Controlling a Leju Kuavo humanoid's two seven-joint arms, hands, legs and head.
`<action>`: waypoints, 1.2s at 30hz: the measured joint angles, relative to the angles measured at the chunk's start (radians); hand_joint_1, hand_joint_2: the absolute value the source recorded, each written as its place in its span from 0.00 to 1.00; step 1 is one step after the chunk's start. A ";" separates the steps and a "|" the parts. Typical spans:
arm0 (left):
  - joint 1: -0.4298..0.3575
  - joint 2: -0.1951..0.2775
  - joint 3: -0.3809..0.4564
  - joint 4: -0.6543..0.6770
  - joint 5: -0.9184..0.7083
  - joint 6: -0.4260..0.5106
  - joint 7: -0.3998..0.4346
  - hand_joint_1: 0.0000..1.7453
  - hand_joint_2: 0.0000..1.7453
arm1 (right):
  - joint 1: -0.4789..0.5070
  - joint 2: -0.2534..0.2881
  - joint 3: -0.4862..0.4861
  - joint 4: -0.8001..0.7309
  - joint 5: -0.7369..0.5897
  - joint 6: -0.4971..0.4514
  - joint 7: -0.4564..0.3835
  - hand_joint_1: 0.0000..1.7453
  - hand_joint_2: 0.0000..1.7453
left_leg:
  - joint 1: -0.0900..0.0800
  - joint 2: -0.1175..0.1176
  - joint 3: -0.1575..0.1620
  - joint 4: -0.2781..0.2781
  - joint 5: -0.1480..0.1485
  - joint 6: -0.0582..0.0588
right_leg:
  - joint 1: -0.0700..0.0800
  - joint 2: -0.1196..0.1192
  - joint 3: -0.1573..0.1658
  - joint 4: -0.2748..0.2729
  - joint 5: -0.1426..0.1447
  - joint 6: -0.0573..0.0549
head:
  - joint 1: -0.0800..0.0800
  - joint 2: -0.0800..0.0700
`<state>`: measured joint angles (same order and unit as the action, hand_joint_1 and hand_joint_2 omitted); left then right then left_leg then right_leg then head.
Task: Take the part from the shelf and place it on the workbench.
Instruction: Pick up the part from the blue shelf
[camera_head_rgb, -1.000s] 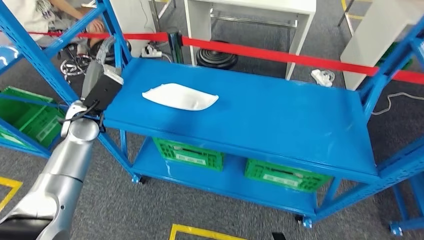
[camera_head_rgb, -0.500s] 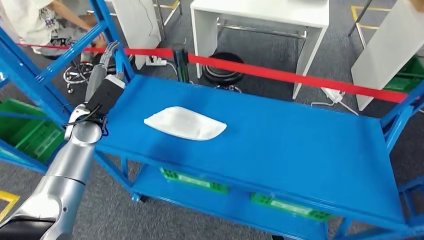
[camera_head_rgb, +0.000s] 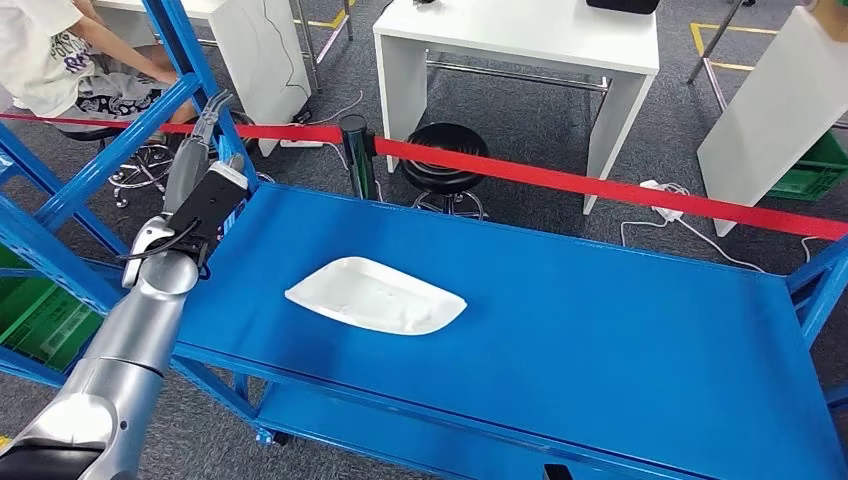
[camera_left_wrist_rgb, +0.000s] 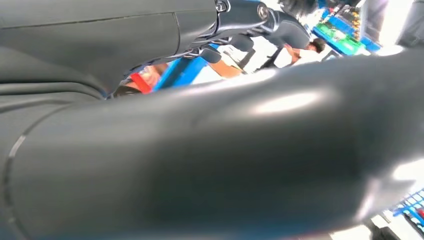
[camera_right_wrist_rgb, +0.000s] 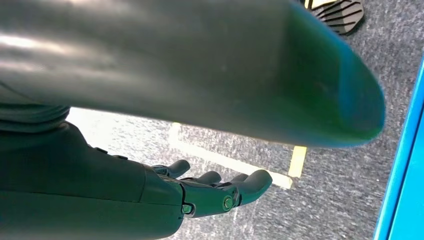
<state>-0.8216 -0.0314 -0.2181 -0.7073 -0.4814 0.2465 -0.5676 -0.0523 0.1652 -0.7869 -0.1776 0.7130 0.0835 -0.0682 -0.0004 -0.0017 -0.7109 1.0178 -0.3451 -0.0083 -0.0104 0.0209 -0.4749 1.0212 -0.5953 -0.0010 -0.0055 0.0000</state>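
The part (camera_head_rgb: 375, 296), a flat white moulded shell, lies on the blue shelf top (camera_head_rgb: 600, 330), left of its middle. My left hand (camera_head_rgb: 199, 150) is raised at the shelf's far left corner, beside a slanted blue upright (camera_head_rgb: 120, 150). Its fingers are stretched out and hold nothing, and it is well apart from the part. In the left wrist view the left hand (camera_left_wrist_rgb: 200, 150) is a close grey blur. My right hand (camera_right_wrist_rgb: 215, 192) hangs over grey carpet with its fingers loosely spread and nothing in them.
A red barrier tape (camera_head_rgb: 600, 185) on a black post (camera_head_rgb: 352, 150) runs behind the shelf, with a black stool (camera_head_rgb: 440, 165) and white tables (camera_head_rgb: 520, 45) beyond. A person (camera_head_rgb: 50, 50) sits at the far left. A green crate (camera_head_rgb: 30, 320) sits low on the left.
The whole picture has shifted: the camera has moved, and the shelf top and part now lie lower and closer. My left hand stays at the shelf's left corner.
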 joint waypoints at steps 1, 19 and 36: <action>-0.002 -0.004 -0.001 -0.001 -0.003 0.008 -0.003 0.00 0.00 | 0.000 0.000 0.000 0.000 0.002 0.000 0.003 0.00 0.00 | 0.001 0.002 0.004 -0.001 -0.005 0.008 | 0.000 -0.003 -0.004 0.017 -0.014 0.005 | 0.001 0.000; 0.024 -0.022 -0.004 -0.023 0.004 0.065 -0.033 0.00 0.00 | -0.003 -0.009 -0.013 0.000 0.028 -0.013 0.005 0.00 0.00 | -0.019 0.011 0.082 -0.031 -0.043 0.044 | 0.013 -0.020 -0.083 -0.008 0.098 0.000 | 0.003 0.000; 0.053 -0.009 -0.001 -0.033 0.023 0.052 -0.044 0.00 0.00 | -0.006 -0.017 -0.015 0.000 0.042 -0.010 0.016 0.00 0.00 | 0.028 0.016 -0.010 0.042 -0.051 -0.049 | -0.025 -0.021 -0.104 0.040 0.081 -0.015 | 0.005 0.000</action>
<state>-0.7689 -0.0402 -0.2190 -0.7401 -0.4582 0.2981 -0.6118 -0.0581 0.1484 -0.8019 -0.1774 0.7548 0.0734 -0.0523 0.0281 0.0144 -0.7207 1.0600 -0.3965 -0.0574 -0.0358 -0.0003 -0.5784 1.0609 -0.5146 -0.0163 -0.0006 0.0000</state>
